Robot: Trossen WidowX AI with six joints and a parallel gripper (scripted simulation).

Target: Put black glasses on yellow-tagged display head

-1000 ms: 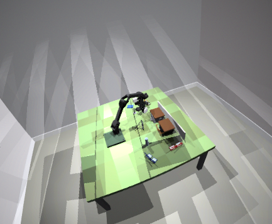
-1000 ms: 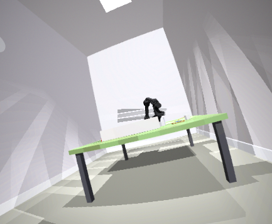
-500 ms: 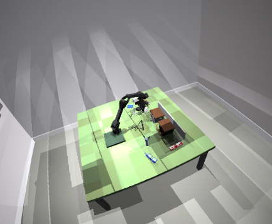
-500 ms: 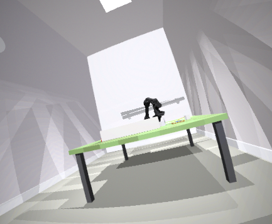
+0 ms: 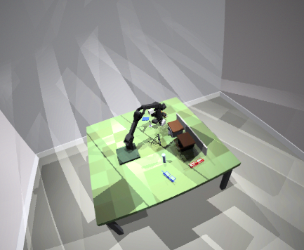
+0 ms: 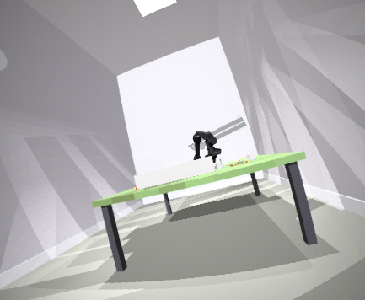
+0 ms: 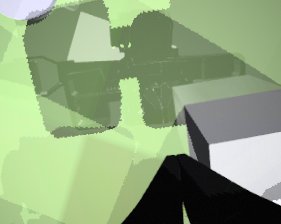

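Thin black lines that look like the black glasses (image 5: 156, 141) are on the table between the arm's base and the heads in the top view. Two display heads with brown tops, the farther head (image 5: 175, 126) and the nearer head (image 5: 186, 140), stand in front of a panel. No yellow tag can be made out, and their faces are hidden. My gripper (image 7: 176, 163) is shut with nothing between its fingertips in the wrist view. It hangs near the far end of the panel, close to the black glasses. The glasses and heads do not show in the wrist view.
The upright panel (image 5: 200, 143) (image 6: 174, 173) stands behind the heads. Red glasses (image 5: 196, 163) and blue glasses (image 5: 168, 176) lie at the near side. A pale cylinder (image 5: 163, 158) stands near them. A flat blue item (image 5: 145, 119) lies beyond the arm. A grey-white block (image 7: 236, 115) is right of the fingers.
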